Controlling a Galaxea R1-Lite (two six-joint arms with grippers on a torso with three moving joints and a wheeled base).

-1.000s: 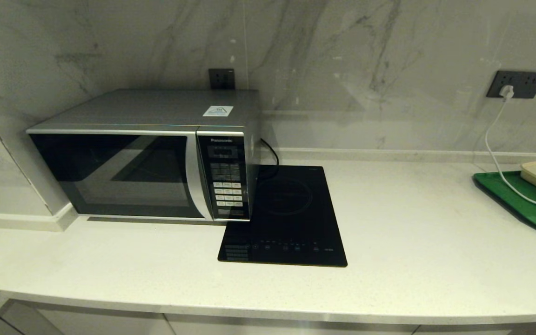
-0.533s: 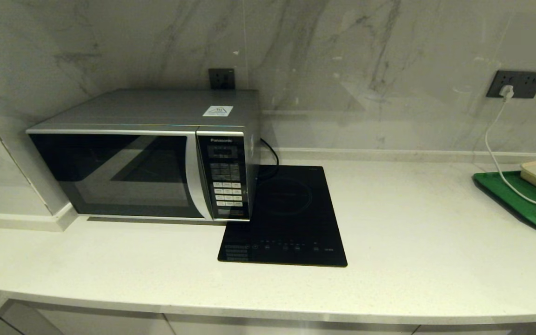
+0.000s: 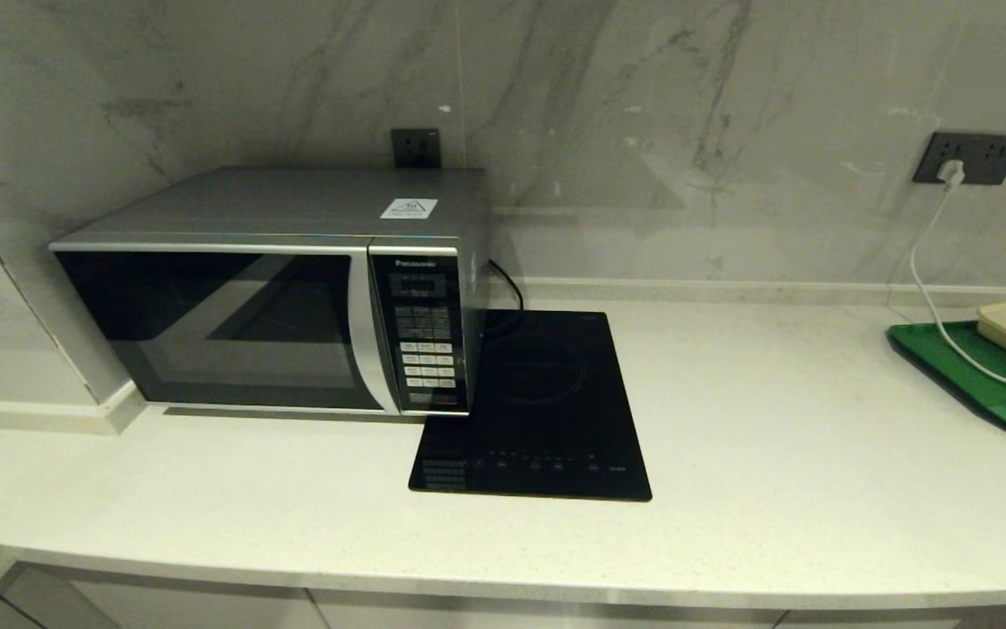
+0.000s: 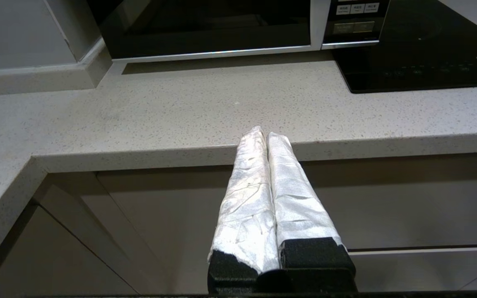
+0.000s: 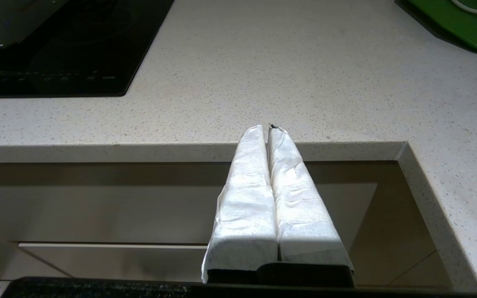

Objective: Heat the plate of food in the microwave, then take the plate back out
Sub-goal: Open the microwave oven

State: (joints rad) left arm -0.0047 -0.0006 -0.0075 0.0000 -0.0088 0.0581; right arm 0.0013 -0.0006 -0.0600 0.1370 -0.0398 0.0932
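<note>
Head view shows neither arm; left gripper [image 4: 263,134] and right gripper [image 5: 265,130] pressed together, empty.

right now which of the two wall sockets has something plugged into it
The wall socket at the far right, above the green tray: a white plug and cable hang from it. The socket behind the microwave shows no plug.

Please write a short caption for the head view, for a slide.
Closed microwave beside a black induction hob on a pale countertop, green tray at the right edge; no plate visible.
</note>
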